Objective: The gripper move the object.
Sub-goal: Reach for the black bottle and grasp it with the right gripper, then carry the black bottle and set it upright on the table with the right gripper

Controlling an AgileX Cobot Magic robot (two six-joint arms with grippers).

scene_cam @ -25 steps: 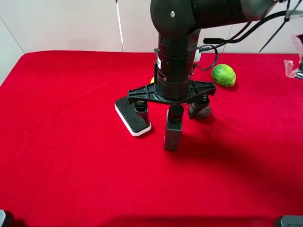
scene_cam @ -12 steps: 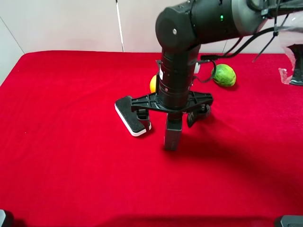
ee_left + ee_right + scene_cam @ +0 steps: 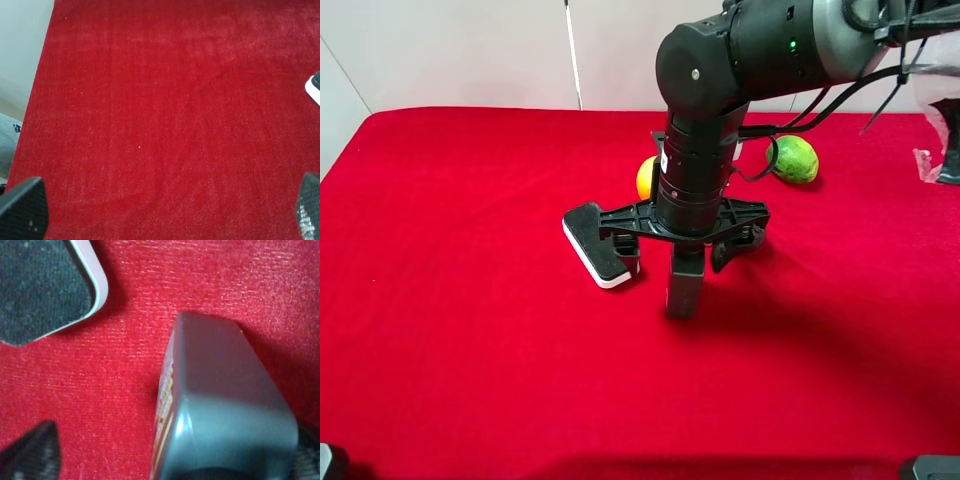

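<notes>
The dark grey bottle (image 3: pixel 682 287) stands upright on the red cloth at mid table. My right gripper (image 3: pixel 680 256) hangs straight down over it. Its crossbar sits above the cap and its two fingers stand apart on either side of the bottle. In the right wrist view the bottle (image 3: pixel 225 405) fills the frame between the fingertips (image 3: pixel 30 450), with a gap on the eraser side. My left gripper (image 3: pixel 165 210) is open and empty over bare cloth.
A flat black-and-white eraser block (image 3: pixel 595 245) lies just left of the bottle, close to one finger. An orange fruit (image 3: pixel 645 178) and a green lime (image 3: pixel 793 158) lie behind. Something dark (image 3: pixel 748 240) shows by the right finger. A clear bag (image 3: pixel 940 130) is at the right edge.
My right gripper has come down a little around the bottle, and the arm has shifted so the orange fruit shows. The bottle has not moved.
</notes>
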